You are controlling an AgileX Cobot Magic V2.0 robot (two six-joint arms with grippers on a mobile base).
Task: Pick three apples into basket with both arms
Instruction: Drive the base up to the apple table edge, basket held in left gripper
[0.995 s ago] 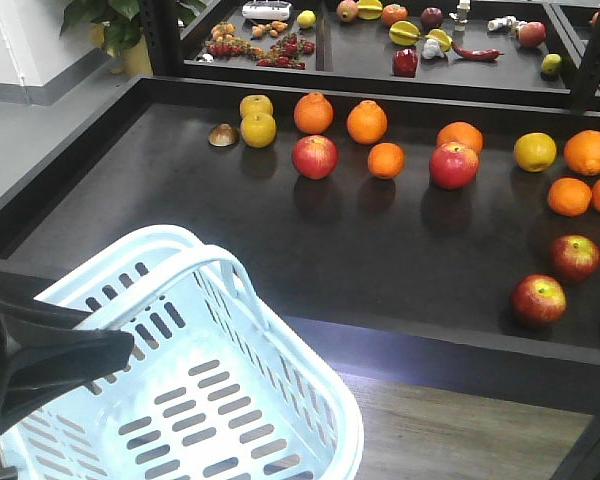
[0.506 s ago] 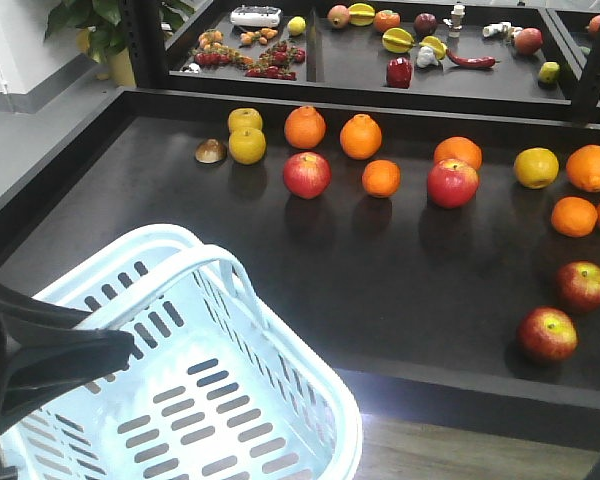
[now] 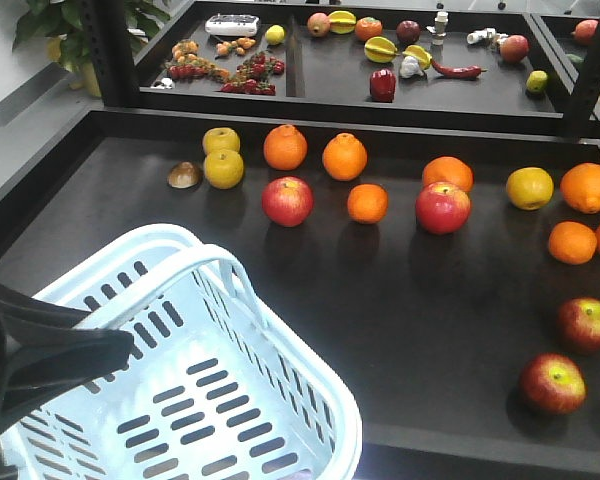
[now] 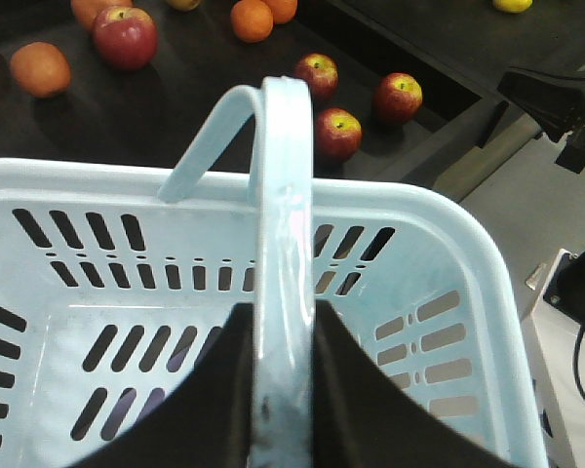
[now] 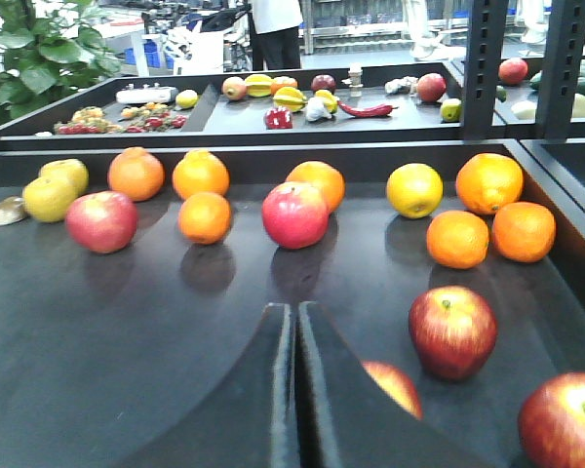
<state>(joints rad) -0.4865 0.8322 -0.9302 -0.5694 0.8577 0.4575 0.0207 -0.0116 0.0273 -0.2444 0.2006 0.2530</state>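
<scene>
Front view: the basket [image 3: 160, 237] was at the counter's [image 3: 400, 290] near-left edge — apples [image 3: 287, 200] lay scattered beyond. Left wrist: the left claw [image 4: 278, 331] clenched the basket's handle [image 4: 283, 195]. Right wrist: the right claw [image 5: 292, 310] was pinched closed, holding nothing.

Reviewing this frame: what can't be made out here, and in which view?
Right wrist view: an apple is half hidden behind the shut right end effector; a second apple is cut off by the bottom-right corner.
Left wrist view: the left end effector, clamped on the handle, hides part of the floor of the basket.
Front view: the basket's near end runs past the bottom edge.
</scene>
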